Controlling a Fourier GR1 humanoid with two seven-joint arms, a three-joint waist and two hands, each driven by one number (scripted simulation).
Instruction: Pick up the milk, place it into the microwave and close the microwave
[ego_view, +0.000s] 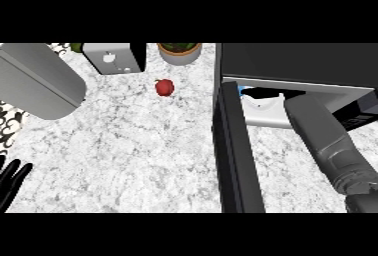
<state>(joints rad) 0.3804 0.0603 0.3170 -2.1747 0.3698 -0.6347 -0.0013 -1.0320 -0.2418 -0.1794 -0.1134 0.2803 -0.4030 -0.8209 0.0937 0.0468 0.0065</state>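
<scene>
The microwave (295, 60) stands at the right with its dark door (236, 160) swung open toward me. Inside the opening sits the white milk carton (264, 111), a bit of blue at its top left. My right forearm reaches up from the lower right into the opening. Only the black fingers of my right hand (267, 93) show, curled across the carton's top; the rest of the hand is hidden. At the lower left edge my left hand (10, 179) rests open, fingers up, far from the microwave.
A red fruit (164, 86) lies on the marble counter left of the door. At the back stand a potted plant (179, 52) and a grey appliance (112, 58). A large grey rounded object (38, 80) lies at the upper left.
</scene>
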